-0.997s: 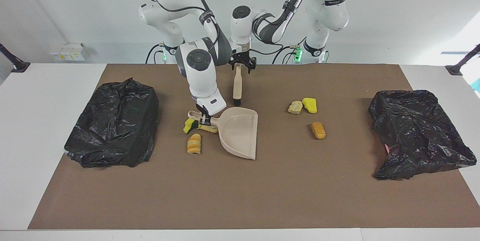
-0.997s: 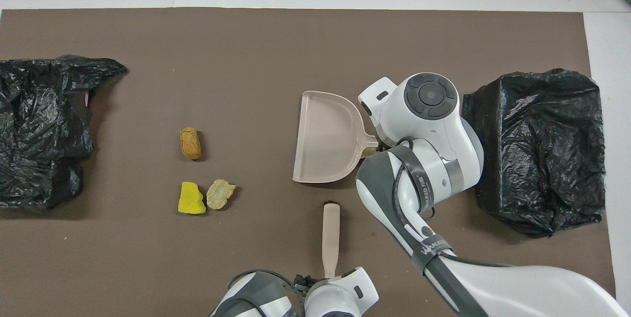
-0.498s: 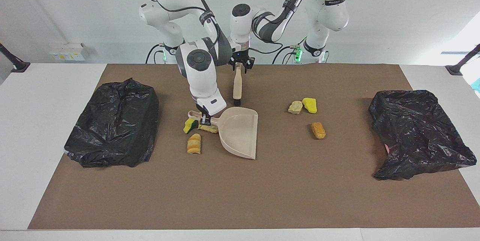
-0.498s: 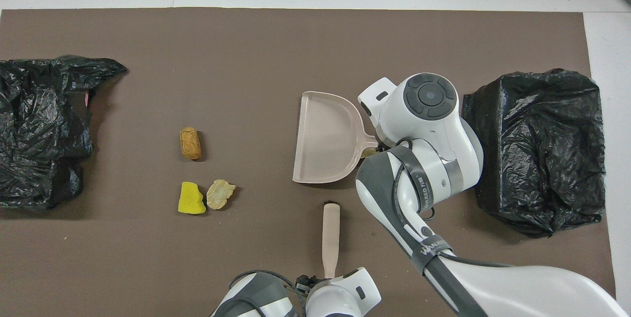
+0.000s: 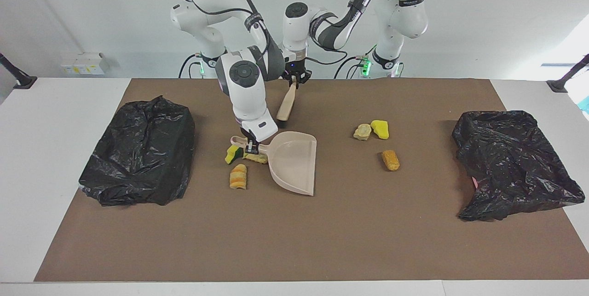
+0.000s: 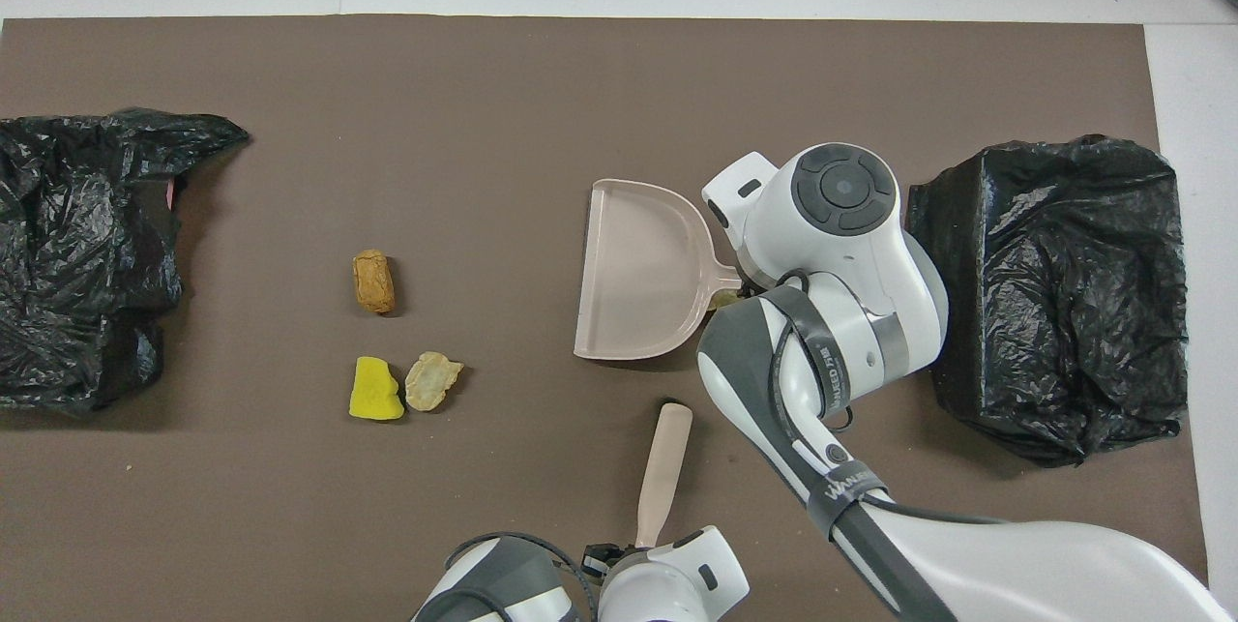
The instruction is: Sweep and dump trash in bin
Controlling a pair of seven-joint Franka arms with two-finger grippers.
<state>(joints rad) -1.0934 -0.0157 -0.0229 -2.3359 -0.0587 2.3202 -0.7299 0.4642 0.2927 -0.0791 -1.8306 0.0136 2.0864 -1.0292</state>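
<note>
The trash sits in two groups: yellow sponge, beige lump and orange-brown chunk (image 5: 390, 159) toward the left arm's end, and three scraps (image 5: 238, 176) beside the beige plastic dustpan (image 5: 293, 161). My left gripper (image 5: 294, 79) has just clenched on the beige brush (image 5: 285, 104), whose handle has now swung tilted. My right gripper (image 5: 251, 148) stays clamped on the dustpan's handle. I judge both tools secured, so sweeping can start.
</note>
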